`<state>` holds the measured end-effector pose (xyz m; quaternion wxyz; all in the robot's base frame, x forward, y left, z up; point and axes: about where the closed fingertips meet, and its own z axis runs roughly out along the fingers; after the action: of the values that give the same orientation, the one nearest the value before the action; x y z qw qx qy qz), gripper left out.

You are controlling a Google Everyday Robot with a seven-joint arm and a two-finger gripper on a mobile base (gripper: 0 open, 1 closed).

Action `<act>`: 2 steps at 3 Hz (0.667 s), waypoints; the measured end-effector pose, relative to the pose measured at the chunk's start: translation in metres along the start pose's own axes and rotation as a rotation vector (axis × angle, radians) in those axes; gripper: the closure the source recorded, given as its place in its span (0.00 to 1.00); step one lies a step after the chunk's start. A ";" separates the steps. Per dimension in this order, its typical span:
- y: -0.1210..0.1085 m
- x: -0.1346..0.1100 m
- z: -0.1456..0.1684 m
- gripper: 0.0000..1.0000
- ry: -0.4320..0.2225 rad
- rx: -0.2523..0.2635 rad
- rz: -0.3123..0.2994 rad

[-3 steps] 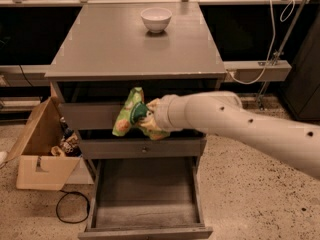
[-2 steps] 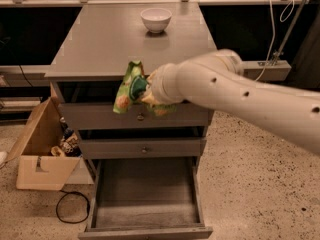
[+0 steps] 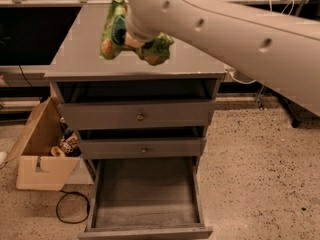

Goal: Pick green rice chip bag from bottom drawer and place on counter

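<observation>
Bag [image 3: 114, 33] held in the air, crumpled, light green with a dark round logo and orange patches, bunched on both sides of the gripper [image 3: 134, 40]

Gripper clenched on the bag, its pale round body in plain view; the tip shows between the 2 lobes of the bag

Gripper sits over the front left part of the counter [image 3: 192, 59], above its surface; cannot tell whether the bag's lower lobe touches the top

Arm [image 3: 225, 29] runs off to the right and slightly down from the gripper, thick, pale, with 3 dark round holes

Straight below the gripper, under the counter edge: 2 shallow drawers [image 3: 165, 116] with round knobs, one over the other

Well below the gripper: bottom drawer [image 3: 145, 194] pulled out, grey floor showing

Down and left of the gripper, on the floor beside the cabinet: open box [image 3: 42, 171] with small items inside, and a black cable [image 3: 64, 218] looped in front of it
</observation>
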<state>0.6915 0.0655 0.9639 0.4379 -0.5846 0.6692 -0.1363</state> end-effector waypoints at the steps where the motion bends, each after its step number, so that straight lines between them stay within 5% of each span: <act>1: -0.023 -0.029 0.039 1.00 0.084 -0.020 -0.046; 2: -0.029 -0.035 0.095 1.00 0.217 -0.072 -0.074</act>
<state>0.7795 0.1202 0.9435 0.3365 -0.6060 0.6952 -0.1906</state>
